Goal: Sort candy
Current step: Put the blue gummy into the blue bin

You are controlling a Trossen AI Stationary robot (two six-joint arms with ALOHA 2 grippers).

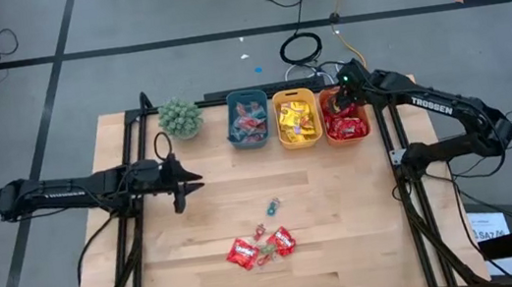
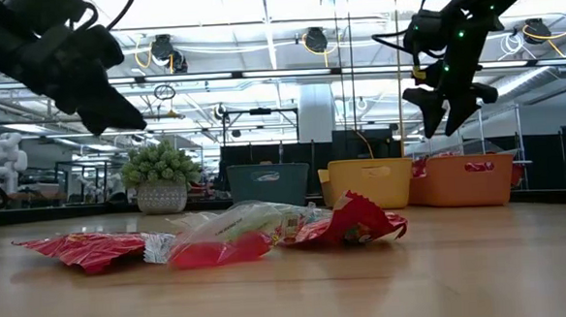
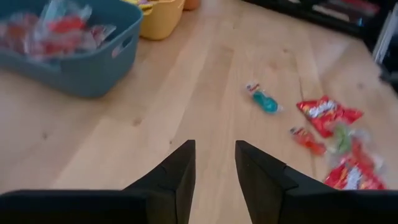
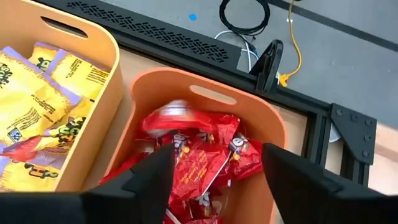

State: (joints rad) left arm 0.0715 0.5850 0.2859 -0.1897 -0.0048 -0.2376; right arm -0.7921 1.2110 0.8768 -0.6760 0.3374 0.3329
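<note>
Right gripper point(image 1: 341, 96) hangs open over the orange bin point(image 4: 273, 127) of red packets point(image 4: 202, 158), its fingers hiding some. Left gripper point(image 1: 192, 181), slightly parted, holds nothing. Loose candy point(image 1: 262, 248) lies mid-table, orientation unclear.

Seen from above, three bins stand in a row along the table's point(image 1: 197, 221) far edge: a teal bin point(image 1: 247, 120), a yellow bin point(image 1: 296, 118) and an orange bin point(image 1: 345, 120), each holding candy. A small green plant point(image 1: 180, 118) sits just left of the teal bin. The right gripper point(image 1: 343, 89) hovers over the orange bin. The left gripper point(image 1: 191, 180) hangs over the table's left-centre, well apart from the bins. A cluster of red packets point(image 1: 261, 249) lies near the front edge, with a small blue piece point(image 1: 272, 206) just beyond it.
</note>
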